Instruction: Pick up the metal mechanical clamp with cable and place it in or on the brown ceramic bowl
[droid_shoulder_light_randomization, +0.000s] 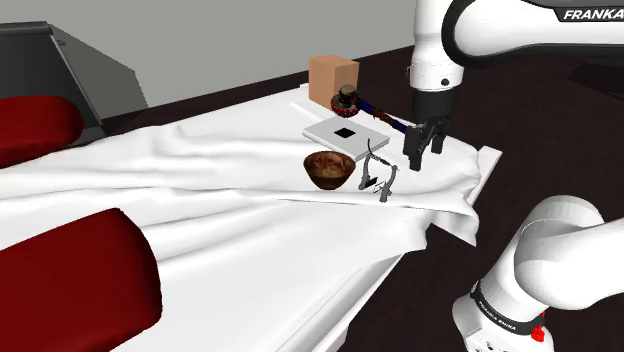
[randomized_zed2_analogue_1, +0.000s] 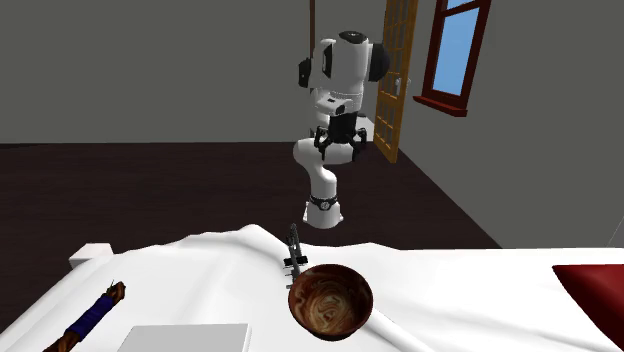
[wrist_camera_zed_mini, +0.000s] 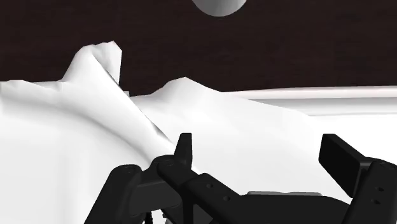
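The metal clamp with its thin cable (droid_shoulder_light_randomization: 380, 178) stands on the rumpled white sheet, just to the shoulder view's right of the brown bowl (droid_shoulder_light_randomization: 327, 168). In the second exterior view the clamp (randomized_zed2_analogue_1: 294, 255) sits just behind the bowl (randomized_zed2_analogue_1: 331, 298), close to its rim. My black gripper (droid_shoulder_light_randomization: 425, 152) hangs open above the sheet, to the right of the clamp and a little higher, holding nothing. In the wrist view my fingers (wrist_camera_zed_mini: 184, 150) stand wide apart around the gripper's centre (wrist_camera_zed_mini: 262, 156), over folds of white sheet.
A flat white box with a black square (droid_shoulder_light_randomization: 345, 137) lies behind the bowl. Beyond it are a tan cardboard box (droid_shoulder_light_randomization: 333, 78), a dark round object (droid_shoulder_light_randomization: 347, 98) and a blue-handled tool (droid_shoulder_light_randomization: 387, 117). Red cushions (droid_shoulder_light_randomization: 75, 275) lie at the left. The sheet's edge (droid_shoulder_light_randomization: 470, 215) drops off near my stand.
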